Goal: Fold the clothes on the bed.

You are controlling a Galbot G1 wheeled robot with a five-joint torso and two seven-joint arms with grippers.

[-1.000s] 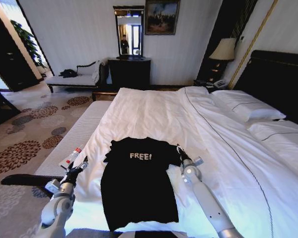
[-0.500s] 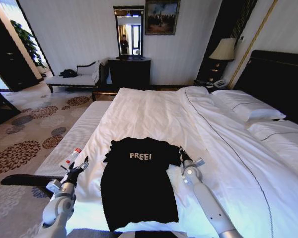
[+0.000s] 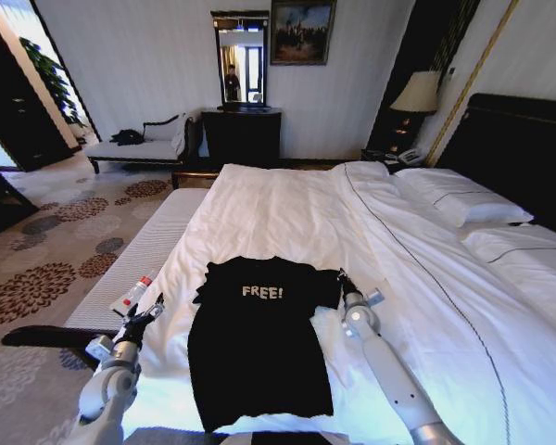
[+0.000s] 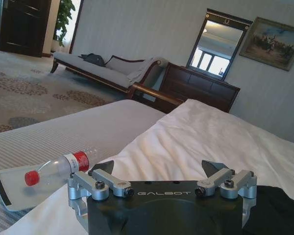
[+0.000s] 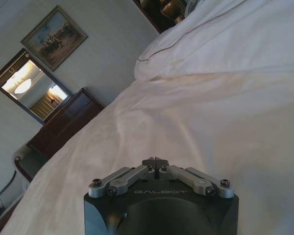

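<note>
Currently the black T-shirt (image 3: 256, 341) is being shown lying flat on the near end of the bed (image 3: 287, 213), white "FREE!" lettering facing up, collar end pointing toward the far side of the bed and hem toward the robot.

The left gripper (image 3: 149, 310) is being held beside the shirt's left edge, level with the left sleeve, clear of the fabric and out over the bed's left border. In the left wrist view the left gripper (image 4: 164, 169) is being seen with fingers spread wide and nothing between them; a corner of the black shirt is being seen at the frame's lower edge next to it.

A small bottle with a red cap (image 3: 133, 294) is being seen lying on a flat white pad on the striped bed edge, just beyond the left gripper and apart from the shirt; it is also being seen in the left wrist view (image 4: 56, 170).

The right gripper (image 3: 343, 279) is being held at the shirt's right sleeve, at or touching its outer edge; contact cannot be confirmed. In the right wrist view the right gripper (image 5: 156, 162) is being seen with fingertips pressed together, nothing visibly pinched, white duvet ahead of it.
</note>
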